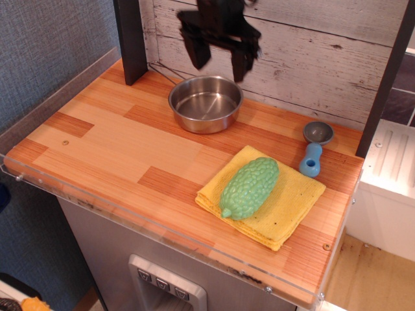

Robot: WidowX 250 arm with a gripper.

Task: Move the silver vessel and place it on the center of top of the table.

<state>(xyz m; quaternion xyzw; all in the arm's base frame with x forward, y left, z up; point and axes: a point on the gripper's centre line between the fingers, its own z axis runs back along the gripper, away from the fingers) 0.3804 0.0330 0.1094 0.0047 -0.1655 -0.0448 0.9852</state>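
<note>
The silver vessel [205, 103], a round shallow steel pan, sits on the wooden table [110, 146] near its back edge, about midway along it. Its thin wire handle points toward the back left corner. My gripper [219, 63] hangs above the pan, lifted well clear of it. Its two fingers are spread wide apart and hold nothing.
A green gourd [249, 186] lies on a yellow folded cloth [285, 207] at the front right. A small scoop with a blue handle [313, 150] lies at the back right. A dark post [131, 39] stands at the back left. Clear acrylic strips edge the table.
</note>
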